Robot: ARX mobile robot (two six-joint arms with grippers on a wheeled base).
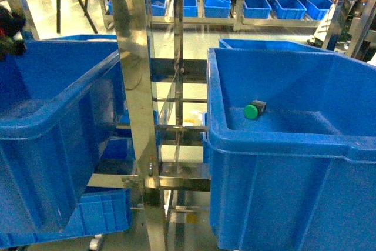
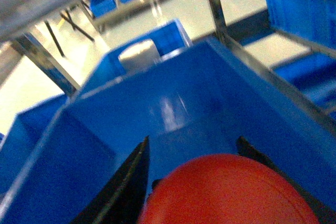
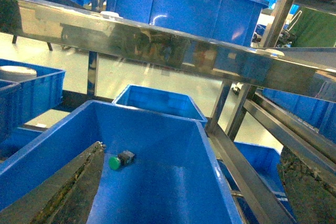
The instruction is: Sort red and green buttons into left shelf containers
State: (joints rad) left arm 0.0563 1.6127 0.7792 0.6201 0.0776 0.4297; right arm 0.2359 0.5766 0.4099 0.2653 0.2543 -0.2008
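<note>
The red button (image 2: 231, 192) fills the bottom of the left wrist view, its wide cap held between the dark fingers of my left gripper (image 2: 193, 140). That gripper hangs over the inside of a large blue bin (image 2: 157, 103). In the head view it is a dark shape (image 1: 9, 33) above the left bin (image 1: 59, 113). The green button (image 1: 254, 110) lies on its side on the floor of the right bin (image 1: 282, 139). My right gripper (image 3: 194, 153) is open above that bin (image 3: 173, 182), fingers wide apart, and the green button (image 3: 121, 160) lies near its left finger (image 3: 73, 187).
A steel shelf post (image 1: 138, 86) stands between the two bins. A steel beam (image 3: 157, 40) crosses above the right gripper. Small blue trays (image 1: 258, 4) line the far shelves. A lower blue crate (image 1: 106, 210) sits under the left bin.
</note>
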